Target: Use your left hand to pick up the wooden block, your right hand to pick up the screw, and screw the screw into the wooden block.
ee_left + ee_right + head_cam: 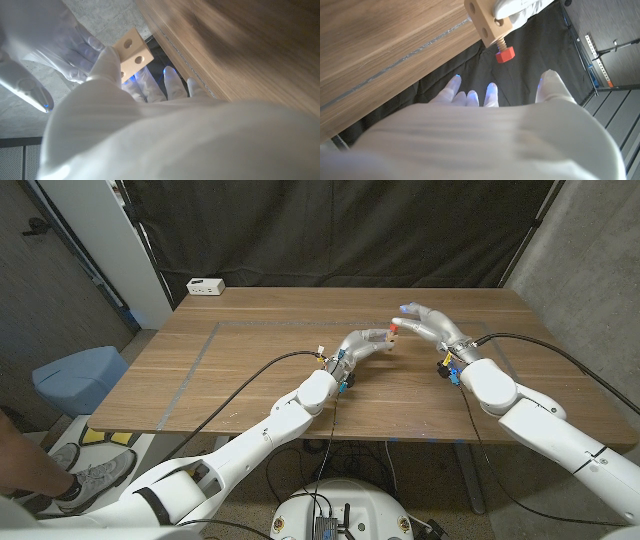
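Item: wooden block (485,22), our left hand (362,345) gripping it mid-table. Screw (505,54) sitting in hole. Right hand (428,320) released, fingers apart. Risk: we're leaving screw loose, prob. dropping out.

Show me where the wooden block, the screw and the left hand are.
wooden block (484,20), right wrist view, on its side face.
screw (505,54), right wrist view, on its red head.
left hand (362,346), head view, on its back.

both arms are glossy white rounded shells with black cables running along them. left hand (365,345) and right hand (428,323) are silvery-white, fingertips glow blue in the wrist views. small yellow and blue bits sit at each wrist.
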Controlling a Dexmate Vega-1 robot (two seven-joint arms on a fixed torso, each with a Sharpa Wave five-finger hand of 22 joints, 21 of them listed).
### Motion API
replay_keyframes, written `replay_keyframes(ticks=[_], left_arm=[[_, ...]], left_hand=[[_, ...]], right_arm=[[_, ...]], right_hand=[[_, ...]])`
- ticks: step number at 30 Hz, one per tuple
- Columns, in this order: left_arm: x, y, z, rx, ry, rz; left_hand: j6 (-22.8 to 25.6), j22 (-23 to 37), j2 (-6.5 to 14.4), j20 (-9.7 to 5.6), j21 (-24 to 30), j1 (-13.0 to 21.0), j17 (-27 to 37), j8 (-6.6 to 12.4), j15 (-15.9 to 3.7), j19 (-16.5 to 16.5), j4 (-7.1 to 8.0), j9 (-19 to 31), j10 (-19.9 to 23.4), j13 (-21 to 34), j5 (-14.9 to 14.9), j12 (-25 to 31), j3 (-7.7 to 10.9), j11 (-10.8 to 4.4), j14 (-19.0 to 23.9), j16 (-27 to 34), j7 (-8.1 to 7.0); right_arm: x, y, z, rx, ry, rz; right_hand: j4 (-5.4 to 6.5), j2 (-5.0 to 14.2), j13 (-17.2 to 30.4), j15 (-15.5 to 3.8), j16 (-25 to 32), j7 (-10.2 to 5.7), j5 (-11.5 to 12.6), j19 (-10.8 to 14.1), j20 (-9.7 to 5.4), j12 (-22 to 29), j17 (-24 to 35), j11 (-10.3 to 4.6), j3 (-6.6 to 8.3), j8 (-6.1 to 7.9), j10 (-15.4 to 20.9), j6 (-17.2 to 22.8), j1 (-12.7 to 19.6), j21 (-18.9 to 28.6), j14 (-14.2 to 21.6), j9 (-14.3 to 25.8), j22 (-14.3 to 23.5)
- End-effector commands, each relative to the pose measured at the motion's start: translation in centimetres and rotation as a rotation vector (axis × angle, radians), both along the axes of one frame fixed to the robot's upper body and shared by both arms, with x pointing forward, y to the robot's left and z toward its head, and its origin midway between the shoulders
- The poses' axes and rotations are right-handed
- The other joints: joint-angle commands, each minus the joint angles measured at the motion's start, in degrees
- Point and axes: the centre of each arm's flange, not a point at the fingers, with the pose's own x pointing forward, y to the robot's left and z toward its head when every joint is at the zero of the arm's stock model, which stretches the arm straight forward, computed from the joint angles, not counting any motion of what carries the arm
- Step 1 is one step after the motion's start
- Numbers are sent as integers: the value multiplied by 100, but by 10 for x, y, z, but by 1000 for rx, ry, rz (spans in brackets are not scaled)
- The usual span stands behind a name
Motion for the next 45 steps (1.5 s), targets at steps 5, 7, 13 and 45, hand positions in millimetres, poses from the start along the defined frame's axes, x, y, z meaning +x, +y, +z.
replay_keyframes(ticks=[5, 7, 13, 45], left_arm=[[-1, -1, 0, 3, -2, -4], [-1, -1, 0, 5, -3, -5], [-3, 0, -1, 2, -3, -4], [-11, 1, -6, 4, -10, -4]], left_hand=[[163, 21, 62, 32, 33, 0, 18, 65, -512, 11, 26, 21, 51, 18, 31, 28, 11, -13, 45, -15, 87], [153, 21, 62, 31, 33, 1, 17, 61, -516, 12, 25, 21, 51, 19, 32, 28, 12, -12, 45, -16, 89], [158, 21, 57, 30, 33, 6, 15, 64, -517, 12, 19, 21, 52, 20, 33, 28, 13, -13, 47, -18, 90], [172, 21, 63, 27, 34, 3, 18, 70, -511, 14, 21, 21, 48, 26, 34, 25, 12, -13, 50, -18, 93]], right_arm=[[-11, -4, 30, -145, 59, -11], [-12, -4, 34, -161, 61, -13], [-16, -3, 42, -219, 85, -7], [-38, 6, 81, -518, 181, -96]], right_hand=[[-61, 26, 9, 68, -4, 53, 50, 6, 82, -27, 7, -13, 25, -61, -58, -43, -20, -13, -12, 6, 21], [-68, 35, 9, 85, -5, 62, 52, 6, 94, -28, 6, -11, 31, -66, -61, -42, -10, -12, -15, 6, 20], [-107, 80, 8, 169, 0, 75, 58, -37, 208, -32, 0, -59, 68, -97, -79, -33, 52, -18, -7, 7, 20], [-283, 268, 4, 235, -4, 170, 144, -89, 426, -42, -20, -26, 273, -196, -129, 29, 390, -9, -35, 13, 18]])
